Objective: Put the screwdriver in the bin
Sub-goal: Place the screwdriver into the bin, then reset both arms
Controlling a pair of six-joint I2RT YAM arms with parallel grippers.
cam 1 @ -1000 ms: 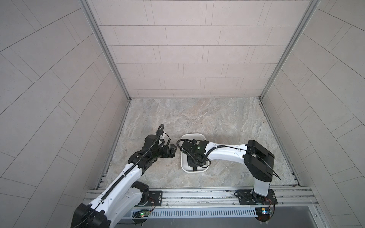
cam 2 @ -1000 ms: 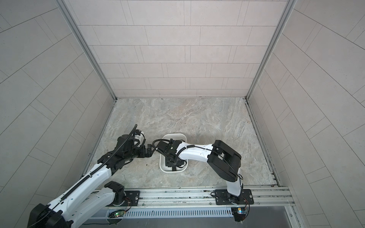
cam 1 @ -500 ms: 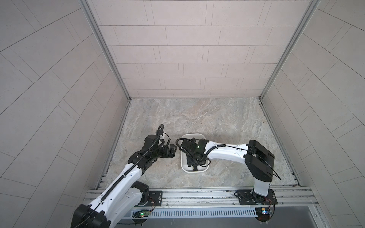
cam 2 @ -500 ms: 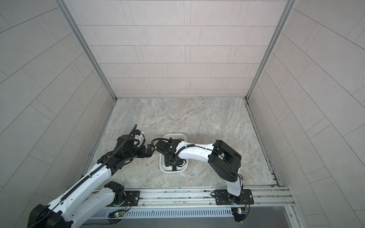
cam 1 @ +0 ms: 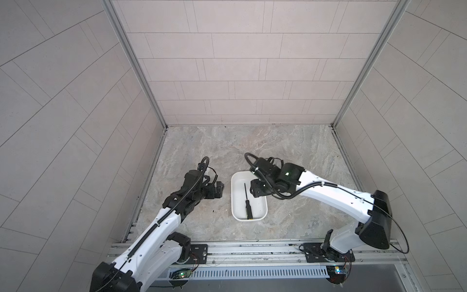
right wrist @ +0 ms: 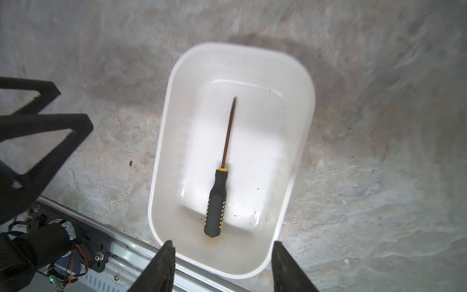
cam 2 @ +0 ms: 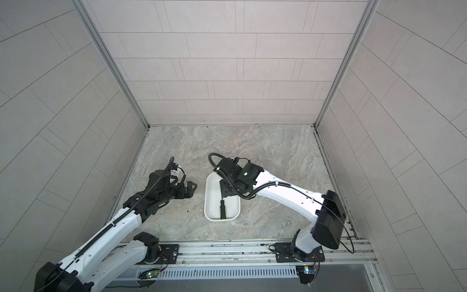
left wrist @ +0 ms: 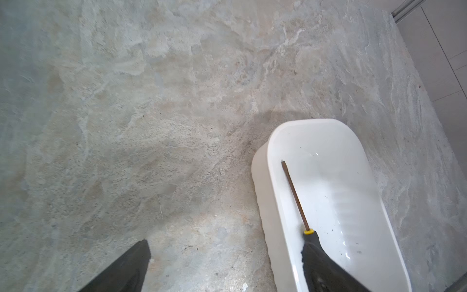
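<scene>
Tiled walls, stone-look worktop (right wrist: 379, 177). The screwdriver (right wrist: 219, 174) lies flat in the bin (right wrist: 177, 141) — placement looks done. My right end effector (right wrist: 223, 244) hovers above it, jaws apart; the left end effector (cam 1: 218, 190) sits beside the bin, also released. Next I'd lift clear.

A grey marbled surface (cam 1: 252, 146) is noted, enclosed by tiled walls (cam 1: 240, 63) at 9, 12 and 3 o'clock. A metal rail (cam 1: 252, 249) is fitted at 6 o'clock.
</scene>
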